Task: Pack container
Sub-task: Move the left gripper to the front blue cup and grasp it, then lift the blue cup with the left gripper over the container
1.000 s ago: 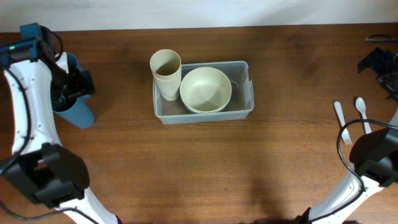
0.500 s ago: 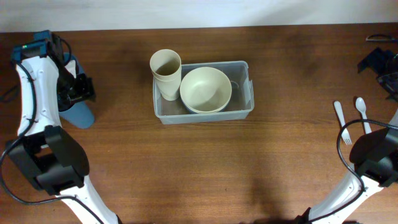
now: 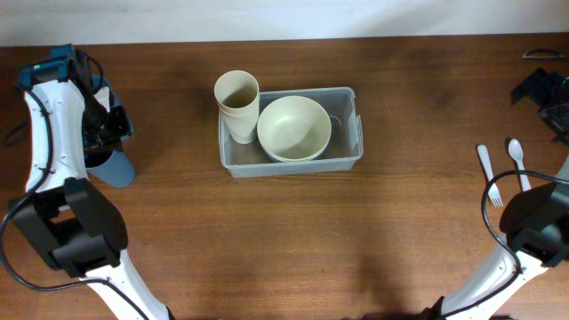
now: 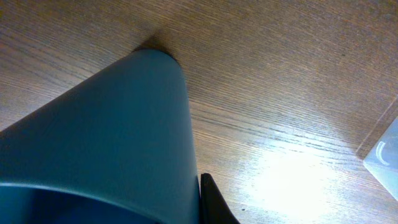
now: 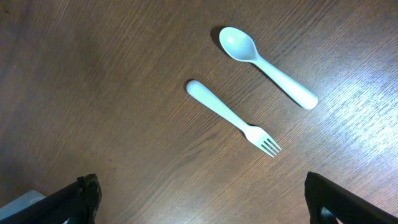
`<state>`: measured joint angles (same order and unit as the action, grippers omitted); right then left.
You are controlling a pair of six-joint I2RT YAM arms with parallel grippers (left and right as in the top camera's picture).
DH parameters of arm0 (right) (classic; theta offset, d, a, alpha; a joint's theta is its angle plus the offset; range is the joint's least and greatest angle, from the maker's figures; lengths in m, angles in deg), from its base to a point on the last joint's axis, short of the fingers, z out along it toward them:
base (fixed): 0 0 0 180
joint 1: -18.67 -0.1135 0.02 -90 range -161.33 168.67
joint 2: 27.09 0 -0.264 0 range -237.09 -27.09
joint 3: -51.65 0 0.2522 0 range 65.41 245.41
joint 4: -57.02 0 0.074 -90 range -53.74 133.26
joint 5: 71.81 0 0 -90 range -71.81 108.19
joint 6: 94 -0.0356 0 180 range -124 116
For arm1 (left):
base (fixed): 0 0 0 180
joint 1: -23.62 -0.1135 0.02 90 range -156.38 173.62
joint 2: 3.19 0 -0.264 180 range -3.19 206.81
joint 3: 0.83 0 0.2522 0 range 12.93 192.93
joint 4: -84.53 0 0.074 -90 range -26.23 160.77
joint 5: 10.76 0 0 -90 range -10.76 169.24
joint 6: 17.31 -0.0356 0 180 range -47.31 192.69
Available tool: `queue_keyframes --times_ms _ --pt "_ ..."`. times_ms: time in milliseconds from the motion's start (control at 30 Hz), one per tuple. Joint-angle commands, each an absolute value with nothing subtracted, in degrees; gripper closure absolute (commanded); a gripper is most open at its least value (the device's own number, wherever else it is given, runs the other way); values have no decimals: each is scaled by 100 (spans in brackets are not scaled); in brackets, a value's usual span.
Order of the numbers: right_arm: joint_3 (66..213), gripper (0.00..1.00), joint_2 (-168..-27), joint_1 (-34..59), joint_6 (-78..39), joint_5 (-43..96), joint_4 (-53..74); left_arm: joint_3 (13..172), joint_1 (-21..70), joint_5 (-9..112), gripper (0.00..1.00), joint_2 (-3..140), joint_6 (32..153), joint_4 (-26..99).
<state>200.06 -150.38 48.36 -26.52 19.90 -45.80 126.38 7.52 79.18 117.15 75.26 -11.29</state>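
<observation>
Holding blue cup (image 3: 114, 167) nr far-left corner: L gripper (image 3: 108, 129), jaws closed on it. Spread wide by right edge: R gripper (image 5: 200, 180). Mid-bench, twd far edge: container (image 3: 293, 165), bowl (image 3: 294, 127) and cream cup (image 3: 236, 93) inside. Risk: shaky hold, blue cup toppling.

The left claw (image 3: 106, 140) clamps the blue cup (image 4: 106, 130); right claw (image 5: 200, 198) gapes.

— What sort of place is this?
— A robot lab bench, by the look. There's a wood table (image 3: 400, 231), with a left arm (image 3: 49, 133) and a right arm (image 3: 533, 227) either side of the bin (image 3: 293, 165).
— Not a kitchen?
— No, only plastic ware: bowl (image 3: 294, 127) in the bin, blue cup (image 3: 111, 164) well left, fork (image 3: 489, 175) and spoon (image 3: 518, 160) well right.
</observation>
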Motion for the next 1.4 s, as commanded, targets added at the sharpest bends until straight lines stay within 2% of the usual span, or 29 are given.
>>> queue_keyframes --times_ms 0,267,400,533,700,933,1367 --pt "19969 1 -15036 4823 -2702 1964 -4569 12724 748 7857 98 11771 7482 -1291" --pt "19969 1 -15036 4823 -2700 1962 -4569 14011 748 7431 98 11765 7475 -2596" --pt "19969 1 -15036 4823 -2700 1964 -4569 14500 855 6708 98 11345 7451 -2596" --pt "19969 1 -15036 4823 -2702 1964 -4569 14752 1281 6625 98 10661 7443 -2594" --pt "19969 1 -15036 4823 -2702 1964 -4569 14752 2249 6620 99 9992 7436 -2576" --pt "19969 1 -15036 4823 -2702 1964 -4569 14741 3452 6758 99 9789 7447 -2358" --pt "19969 1 -15036 4823 -2700 1964 -4569 14686 4040 6959 98 10587 7633 -2423"
